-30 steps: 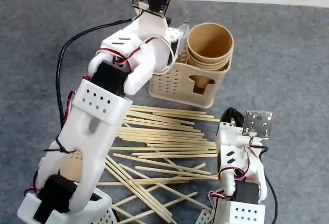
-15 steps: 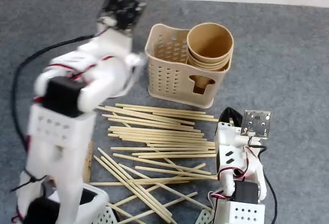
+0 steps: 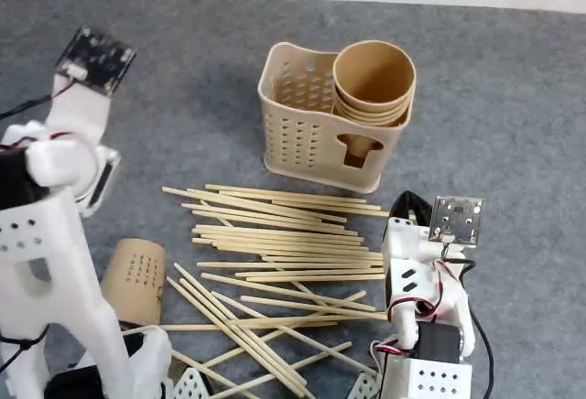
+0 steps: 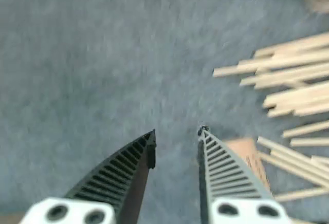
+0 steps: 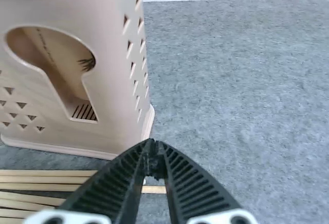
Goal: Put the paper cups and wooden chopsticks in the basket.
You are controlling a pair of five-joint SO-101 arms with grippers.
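The basket (image 3: 311,143) is standing on the grey mat (image 3: 513,97), holding stacked paper cups (image 3: 374,79). In front of it wooden chopsticks (image 3: 284,239) are lying scattered, with a lone cup (image 3: 135,280) lying beside them. The left gripper (image 4: 176,134) is hanging spread apart and empty, and the right gripper (image 5: 152,152) is pressing its fingers together near the basket.

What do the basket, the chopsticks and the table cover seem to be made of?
The basket looks like moulded plastic, matt beige, with regular punched holes. The chopsticks look like pale unfinished wood. The table cover seems grey felt or low carpet, given its fuzzy surface.
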